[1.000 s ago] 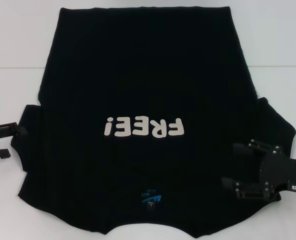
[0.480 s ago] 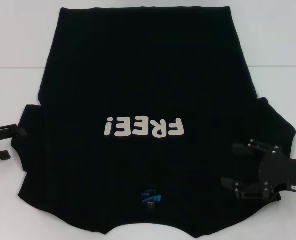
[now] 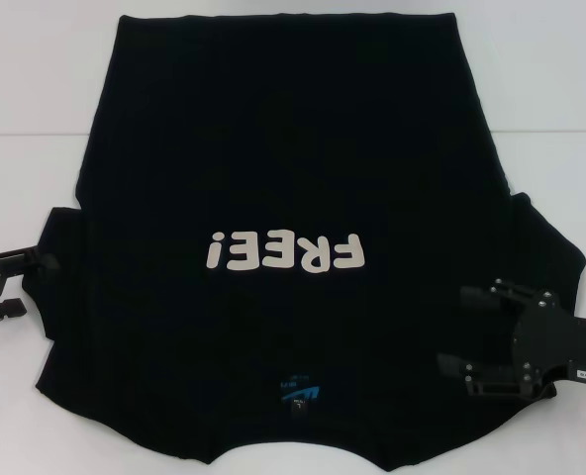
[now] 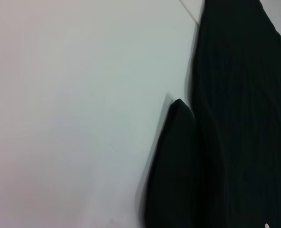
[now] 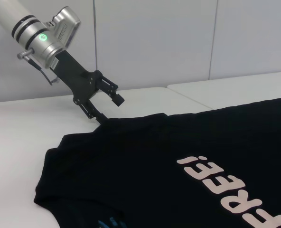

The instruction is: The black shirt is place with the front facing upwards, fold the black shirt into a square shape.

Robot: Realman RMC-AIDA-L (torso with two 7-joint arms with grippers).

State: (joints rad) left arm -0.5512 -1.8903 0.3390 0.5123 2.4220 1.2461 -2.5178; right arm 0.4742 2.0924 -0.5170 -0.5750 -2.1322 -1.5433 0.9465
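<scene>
Low over the near right part of the black shirt, the right gripper hovers with its two fingers spread apart and nothing between them, fingertips pointing inward across the cloth. Just beyond those tips lies the shirt's body, front up, with the white "FREE!" lettering farther in and the small blue logo near the collar. Across the shirt, the left gripper sits at the left sleeve's edge, fingers parted, holding nothing. Beneath everything spreads the white table.
</scene>
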